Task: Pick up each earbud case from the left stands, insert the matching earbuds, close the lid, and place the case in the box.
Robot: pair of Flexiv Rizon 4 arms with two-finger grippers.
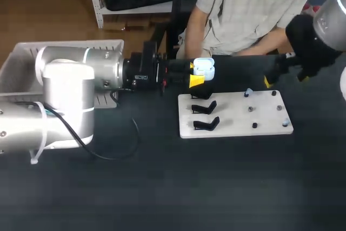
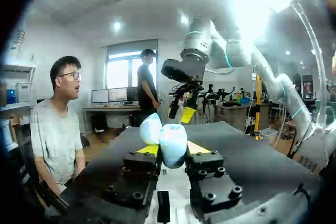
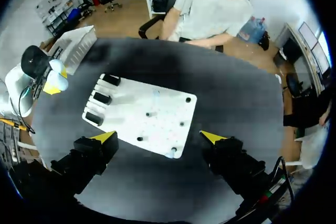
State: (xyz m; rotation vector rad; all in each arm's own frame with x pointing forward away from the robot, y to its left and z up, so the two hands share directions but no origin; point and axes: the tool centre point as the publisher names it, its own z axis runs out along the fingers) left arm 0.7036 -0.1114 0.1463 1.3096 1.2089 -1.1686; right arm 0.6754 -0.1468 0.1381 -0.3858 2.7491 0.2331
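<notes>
**Spotter:** Where's the case right now?

**Me:** The earbud case point(image 2: 170, 142) is pale blue. It's off the counter point(image 1: 162, 187), clamped from both sides in my left pincer point(image 2: 172, 149), just beyond the far left corner of the white board point(image 1: 232, 125). The lid looks hinged open, tilted up beside the body.

**Spotter:** How do you expect it to handle?

**Me:** I'd guess it's light, with a hard shell and a glossy, rounded surface, so it could slip. The yellow tips sit low on the body, which I think is the right place because it leaves the lid and the cavity free. I wouldn't squeeze harder. The shell could squirt out and the hinge is probably the weak point.

**Spotter:** And the other arm?

**Me:** My right pincer point(image 3: 158, 136) hangs over the board, spread wide and holding nothing. The earbuds point(image 1: 247, 93) sit on pegs at the board's right half. They're tiny and likely just as slick, so a tip pinch across the stem seems best.

**Spotter:** What else is there?

**Me:** There are empty black stands point(image 1: 204, 106) on the board's left half, and the box point(image 1: 16, 63) is at the counter's far left corner.
</notes>
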